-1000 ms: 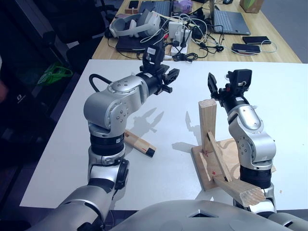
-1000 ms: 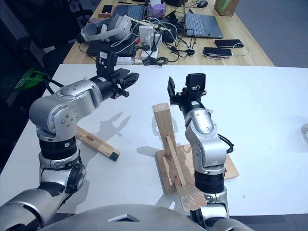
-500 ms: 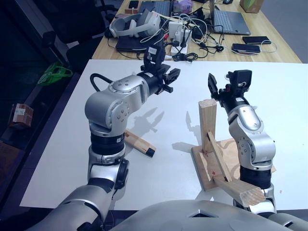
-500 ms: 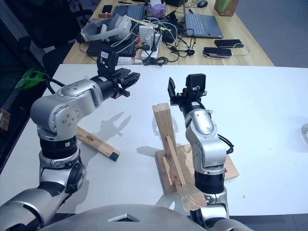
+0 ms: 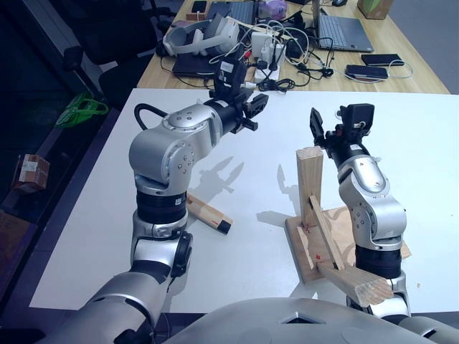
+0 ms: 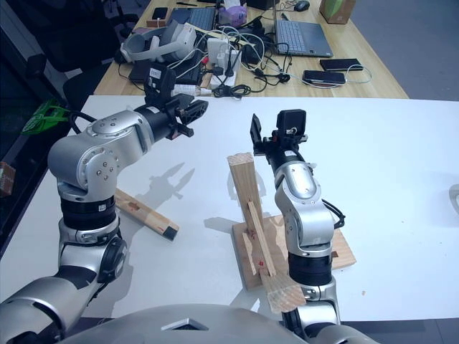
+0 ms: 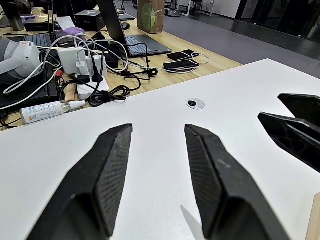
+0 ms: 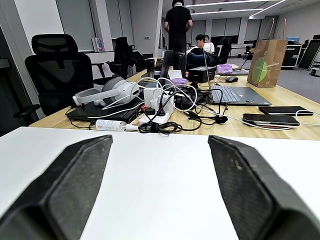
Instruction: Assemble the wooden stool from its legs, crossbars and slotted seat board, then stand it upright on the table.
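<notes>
Pale half-built wooden stool [image 5: 310, 179] lies on the white table [image 5: 430, 143] at six o'clock from the wide-open, empty right gripper [image 5: 324, 127]; the left gripper [image 5: 251, 113], at nine, gapes empty too.

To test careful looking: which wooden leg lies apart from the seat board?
The dark-tipped leg lying under the left arm; the others join the seat board.

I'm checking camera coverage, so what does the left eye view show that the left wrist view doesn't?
Left eye view adds: the flat wooden seat board and a loose black-tipped wooden leg. Left wrist view adds: a small round silver disc set in the tabletop. Shared: the white table, the open left gripper, the right gripper, the white headset, the open grey laptop.
</notes>
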You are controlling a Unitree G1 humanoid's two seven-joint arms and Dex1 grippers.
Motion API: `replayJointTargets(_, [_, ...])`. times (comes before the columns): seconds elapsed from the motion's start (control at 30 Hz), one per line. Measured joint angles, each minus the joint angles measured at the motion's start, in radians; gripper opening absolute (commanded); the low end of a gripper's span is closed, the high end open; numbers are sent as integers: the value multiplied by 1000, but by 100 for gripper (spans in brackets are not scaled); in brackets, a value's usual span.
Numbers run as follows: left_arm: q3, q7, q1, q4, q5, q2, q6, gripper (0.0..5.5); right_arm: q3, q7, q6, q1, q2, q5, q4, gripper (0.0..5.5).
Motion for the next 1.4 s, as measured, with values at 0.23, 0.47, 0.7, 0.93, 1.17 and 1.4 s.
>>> replayJointTargets(0.23, [6, -1, -10, 1, 2, 0, 0, 194, 0, 0, -2, -28, 0, 0, 17, 357])
replayJointTargets(0.47, [15, 2, -11, 2, 3, -1, -8, 194, 0, 9, -2, -39, -7, 1, 27, 357])
replayJointTargets(0.7, [32, 2, -12, -13, 2, 0, -6, 194, 2, 9, 1, -51, -7, 1, 17, 357])
replayJointTargets(0.93, [33, 1, -12, -21, 2, 1, 8, 194, -128, 221, -12, -58, -152, 124, 79, 357])
replayJointTargets(1.17, [32, 0, -12, -23, 2, 1, 8, 194, -291, 863, 99, -110, -559, 426, 374, 357])
replayJointTargets(1.4, [32, -7, -13, -22, 3, 5, 8, 194, -116, 1323, 186, -5, -787, 483, 403, 357])
